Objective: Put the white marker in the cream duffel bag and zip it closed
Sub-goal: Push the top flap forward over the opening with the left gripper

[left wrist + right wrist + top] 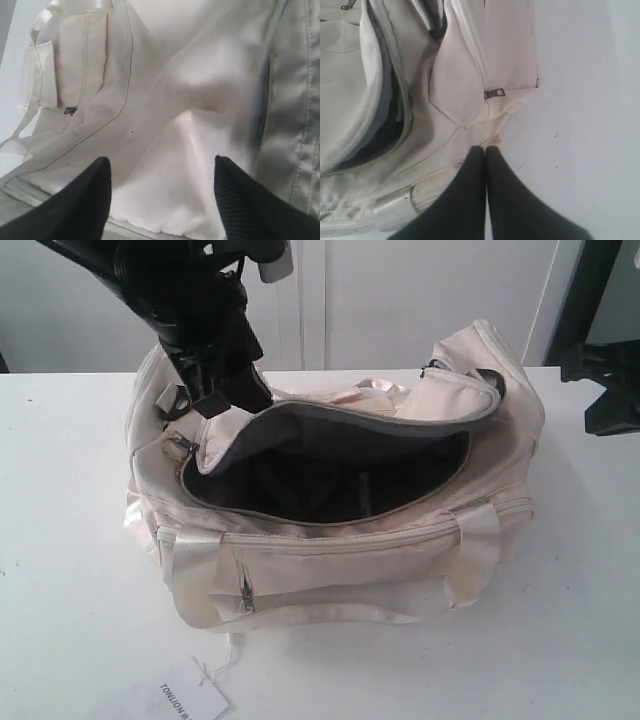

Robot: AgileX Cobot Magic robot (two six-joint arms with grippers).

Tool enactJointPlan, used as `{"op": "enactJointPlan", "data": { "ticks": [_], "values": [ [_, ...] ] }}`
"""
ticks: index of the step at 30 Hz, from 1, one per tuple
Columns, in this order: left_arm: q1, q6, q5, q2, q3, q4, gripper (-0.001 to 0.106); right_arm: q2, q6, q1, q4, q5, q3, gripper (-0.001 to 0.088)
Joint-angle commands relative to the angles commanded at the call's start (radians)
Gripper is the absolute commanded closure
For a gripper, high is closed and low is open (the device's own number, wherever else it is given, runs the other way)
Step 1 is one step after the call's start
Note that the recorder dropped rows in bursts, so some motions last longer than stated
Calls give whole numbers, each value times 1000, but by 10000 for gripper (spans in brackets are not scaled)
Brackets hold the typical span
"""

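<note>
**Exterior view.** The cream duffel bag [330,540] sits mid-desk [70,590] with its long side toward the near edge. Its main zip is undone and the top flap is raised over a dark interior. My left arm [200,320] hangs over the bag's left end, with the left jaws down at the flap's edge. The right arm [610,380] stands just off the bag's right end. A paper tag [195,700] lies at the near edge.

**Left wrist view.** The left jaws are released: the fingertips [95,175] stand well apart, with loose cream bag fabric lying between them.

**Right wrist view.** The right jaws are clenched on nothing. Their fingertips [479,155] are pressed together at the bag's end panel, near a small zip pull [494,93]; I cannot tell whether they touch the bag.

I cannot find the white marker in any view.
</note>
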Motion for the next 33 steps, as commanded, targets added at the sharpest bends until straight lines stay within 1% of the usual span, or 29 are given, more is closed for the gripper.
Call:
{"op": "enactJointPlan", "data": {
  "ticks": [4,6,9,13,16,18,22,26,33],
  "values": [
    [11,-20,7,-43,0,0,422,0,0,0,0,0,0,868],
    [61,-128,-7,-43,0,0,422,0,0,0,0,2,0,868],
    [165,-332,-15,-43,0,0,422,0,0,0,0,4,0,868],
    [247,-441,-7,-32,4,0,420,0,0,0,0,6,0,868],
    [280,-500,-7,-7,4,0,420,0,0,0,0,10,0,868],
    [289,-534,-5,17,4,3,420,0,0,0,0,15,0,868],
    [289,-630,-5,65,4,48,420,0,0,0,0,24,0,868],
    [289,-688,-5,108,4,89,420,0,0,0,0,26,0,868],
    [289,-698,-3,156,4,96,420,0,0,0,0,26,0,868]
  ]
}}
